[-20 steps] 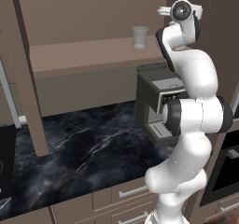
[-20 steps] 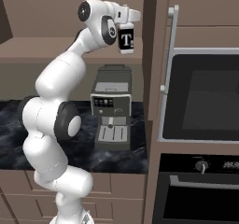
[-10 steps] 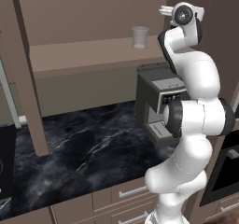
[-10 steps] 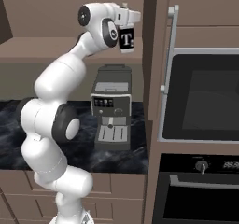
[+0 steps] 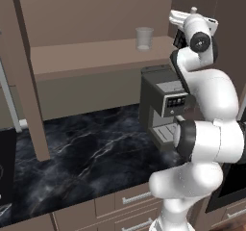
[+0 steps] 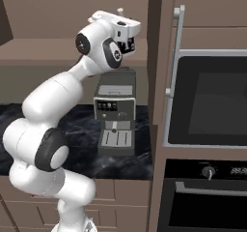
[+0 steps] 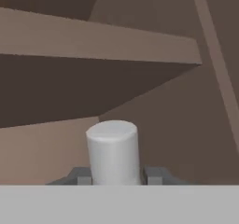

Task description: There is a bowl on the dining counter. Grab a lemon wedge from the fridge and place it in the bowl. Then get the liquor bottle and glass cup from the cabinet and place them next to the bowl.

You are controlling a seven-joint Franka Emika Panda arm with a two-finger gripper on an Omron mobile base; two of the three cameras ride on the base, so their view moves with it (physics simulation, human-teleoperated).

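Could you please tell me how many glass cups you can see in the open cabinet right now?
1. The glass cup stands upright on the cabinet shelf, left of the arm. More could sit hidden behind the arm.

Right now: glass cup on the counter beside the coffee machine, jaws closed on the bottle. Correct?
Not quite. The glass cup is not on the counter; it stands on the cabinet shelf, above and to the left of the coffee machine, as the left base view shows. The rest holds: the hand view shows the jaws closed on the bottle.
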